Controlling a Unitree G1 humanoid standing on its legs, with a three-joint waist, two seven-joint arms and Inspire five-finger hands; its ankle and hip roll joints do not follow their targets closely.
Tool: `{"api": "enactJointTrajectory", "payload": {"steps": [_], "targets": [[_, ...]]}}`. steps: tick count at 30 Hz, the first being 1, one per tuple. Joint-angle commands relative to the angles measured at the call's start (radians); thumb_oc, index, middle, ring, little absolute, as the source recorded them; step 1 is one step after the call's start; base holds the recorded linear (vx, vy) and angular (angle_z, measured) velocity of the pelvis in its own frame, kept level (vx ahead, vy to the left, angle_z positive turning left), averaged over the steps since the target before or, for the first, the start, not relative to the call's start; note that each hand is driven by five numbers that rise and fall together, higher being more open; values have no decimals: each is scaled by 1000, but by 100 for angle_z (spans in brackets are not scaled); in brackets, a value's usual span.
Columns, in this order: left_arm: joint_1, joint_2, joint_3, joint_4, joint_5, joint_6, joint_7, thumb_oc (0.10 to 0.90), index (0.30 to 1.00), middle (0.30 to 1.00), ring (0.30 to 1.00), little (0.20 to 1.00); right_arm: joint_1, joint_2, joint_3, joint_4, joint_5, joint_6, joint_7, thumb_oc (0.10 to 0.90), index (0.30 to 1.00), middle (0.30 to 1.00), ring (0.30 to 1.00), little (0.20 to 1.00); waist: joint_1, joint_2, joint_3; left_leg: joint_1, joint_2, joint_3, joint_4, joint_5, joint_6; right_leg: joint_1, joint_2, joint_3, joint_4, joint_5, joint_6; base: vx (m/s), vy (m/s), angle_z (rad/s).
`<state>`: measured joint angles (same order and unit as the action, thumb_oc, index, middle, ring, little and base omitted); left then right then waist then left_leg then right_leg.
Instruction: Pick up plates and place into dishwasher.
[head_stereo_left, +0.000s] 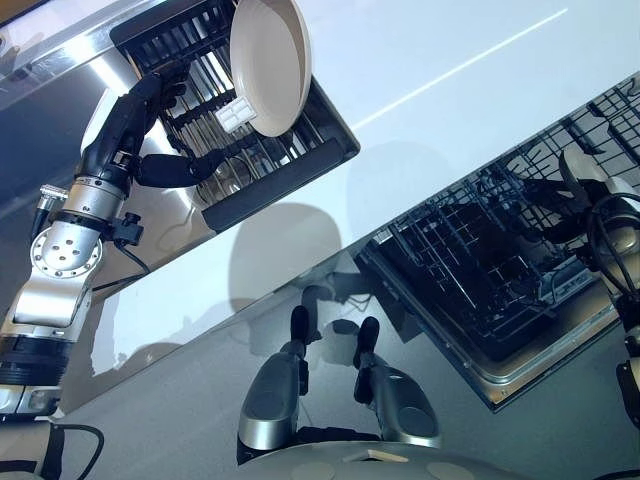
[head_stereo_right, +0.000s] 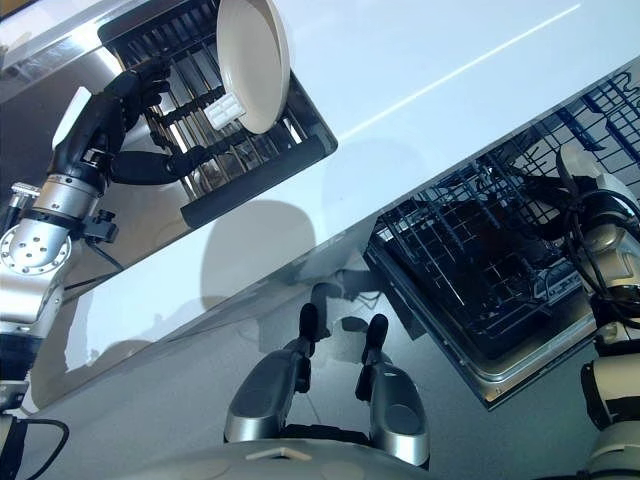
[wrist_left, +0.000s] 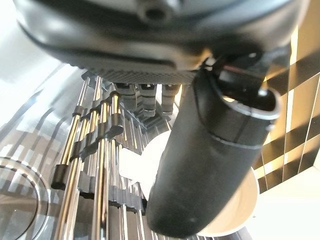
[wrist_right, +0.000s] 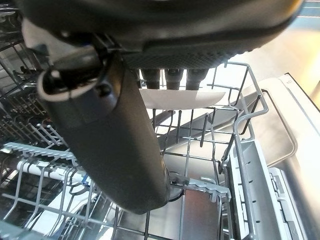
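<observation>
A cream plate (head_stereo_left: 270, 65) stands on edge in the drying rack (head_stereo_left: 240, 150) at 11 o'clock on the worktop (head_stereo_left: 450, 90). Probably glazed ceramic: stiff, slippery, breakable; pinch its rim. Left hand (head_stereo_left: 150, 120) beside it, fingers relaxed. Right hand (head_stereo_right: 590, 190), fingers straight, over the dishwasher basket (head_stereo_left: 480, 270) at 3 o'clock, holding nothing.

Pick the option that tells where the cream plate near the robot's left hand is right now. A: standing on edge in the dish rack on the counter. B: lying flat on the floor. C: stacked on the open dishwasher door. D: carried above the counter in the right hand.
A: the cream plate stands on edge in the dish rack, with the left hand reaching in beside it.
</observation>
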<state>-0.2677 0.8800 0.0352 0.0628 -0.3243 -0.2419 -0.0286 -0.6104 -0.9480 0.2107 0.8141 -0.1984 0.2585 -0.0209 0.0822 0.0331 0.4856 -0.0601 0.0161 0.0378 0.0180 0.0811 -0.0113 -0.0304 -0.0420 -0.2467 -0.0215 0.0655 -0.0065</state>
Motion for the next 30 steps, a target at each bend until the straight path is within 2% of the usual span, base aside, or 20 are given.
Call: {"api": "enactJointTrajectory", "payload": {"steps": [1,5,8,12,15,19,23,27,30], "targets": [[3,27,69,-63,-39,-113,45,800,900,900,900,900,3,-92,-8,-106,35,-67,-127,800,900,900,900,900,-7,-3,-74,-20,-14,16,26,-42,-37,4,34,-17,110,-127,10,11,78,-9],[47,5,96,-77,-22,-128,53,800,900,900,900,900,87,-61,-113,-259,27,-128,-254,800,900,900,900,900,-24,-7,-95,9,-20,23,7,-50,-27,15,33,-7,105,-126,16,20,106,-10],[92,-30,126,-94,26,-139,74,800,900,900,900,900,205,-7,-235,-447,-39,-157,-380,800,900,900,900,900,-50,-11,-126,34,-26,31,-10,-60,-17,28,34,5,96,-124,24,37,128,-8],[144,-63,171,-115,83,-142,91,800,900,900,900,900,373,68,-391,-650,-101,-213,-486,800,900,900,900,900,-81,-12,-171,73,-40,43,-25,-79,-2,48,32,28,82,-119,39,28,148,-10],[156,-69,185,-122,106,-138,93,800,900,900,900,900,429,101,-443,-700,-119,-240,-523,800,900,900,900,900,-91,-10,-198,94,-48,51,-31,-91,5,60,28,38,74,-116,49,19,159,-16],[165,-65,210,-125,120,-125,82,800,900,900,900,900,472,123,-491,-751,-107,-256,-504,800,900,900,900,900,-103,-11,-242,125,-58,67,-46,-103,14,80,22,52,53,-105,63,12,146,-8],[167,-50,230,-132,170,-110,78,800,900,900,900,900,496,146,-511,-797,-40,-288,-442,800,900,900,900,900,-116,-13,-278,155,-64,81,-65,-111,24,94,20,72,43,-99,74,-10,129,-10],[146,-15,241,-118,261,-104,98,800,900,900,900,900,501,198,-501,-857,154,-356,-339,800,900,900,900,900,-131,-9,-306,182,-72,90,-87,-115,31,104,17,92,32,-89,87,-29,128,-17],[126,8,244,-94,317,-90,117,800,900,900,900,900,513,261,-478,-886,365,-396,-187,800,900,900,900,900,-141,-1,-322,194,-76,95,-99,-116,34,105,14,103,28,-84,95,-30,126,-14]]}}
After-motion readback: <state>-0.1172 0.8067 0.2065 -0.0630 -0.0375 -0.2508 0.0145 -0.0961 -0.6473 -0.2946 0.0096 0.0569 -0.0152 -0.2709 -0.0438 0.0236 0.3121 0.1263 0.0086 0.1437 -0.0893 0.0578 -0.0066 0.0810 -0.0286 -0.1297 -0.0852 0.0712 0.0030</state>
